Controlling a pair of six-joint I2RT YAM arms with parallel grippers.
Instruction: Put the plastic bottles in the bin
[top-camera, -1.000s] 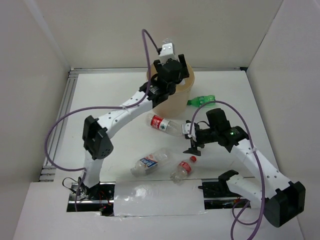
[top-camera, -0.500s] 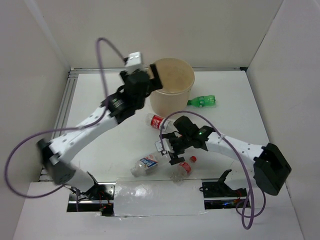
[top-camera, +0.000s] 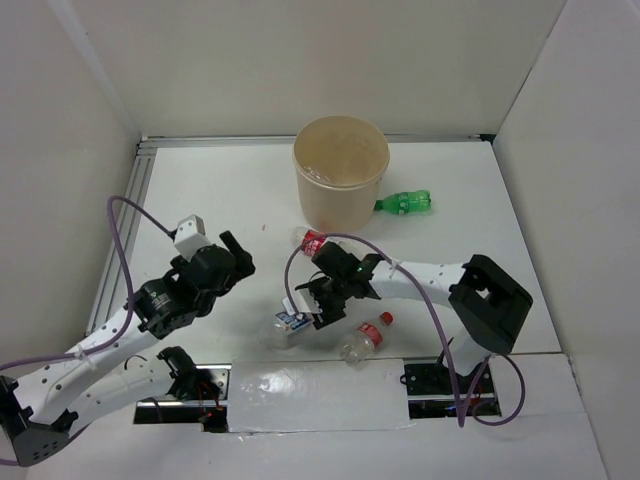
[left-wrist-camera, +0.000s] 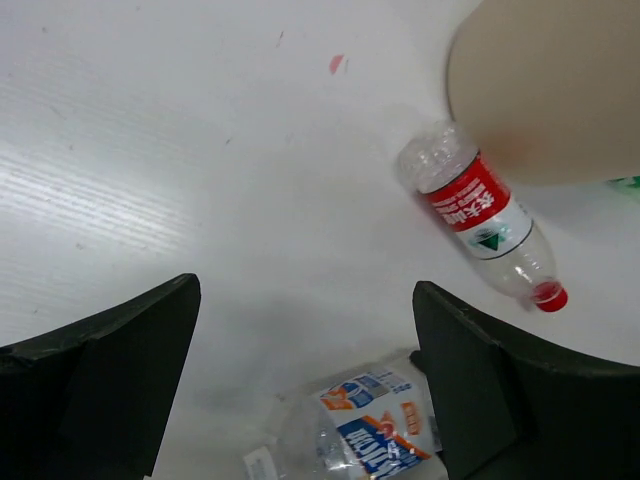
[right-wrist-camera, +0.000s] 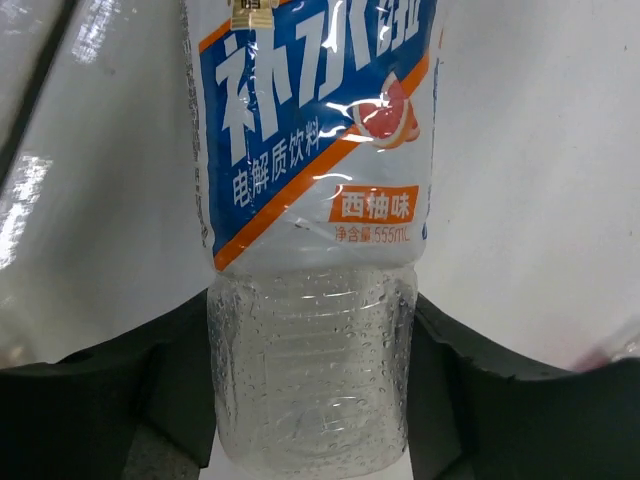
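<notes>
White table (top-camera: 200, 200), near centre: right gripper (right-wrist-camera: 312, 335) is clamping the blue-white bottle (right-wrist-camera: 315, 150); left gripper (left-wrist-camera: 305, 300) is hovering wide open, empty.

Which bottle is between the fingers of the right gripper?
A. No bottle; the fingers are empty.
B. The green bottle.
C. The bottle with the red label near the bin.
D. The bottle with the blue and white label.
D: the right wrist view shows the bottle with the blue and white label between the fingers of the right gripper, while the green bottle lies beside the bin.
</notes>
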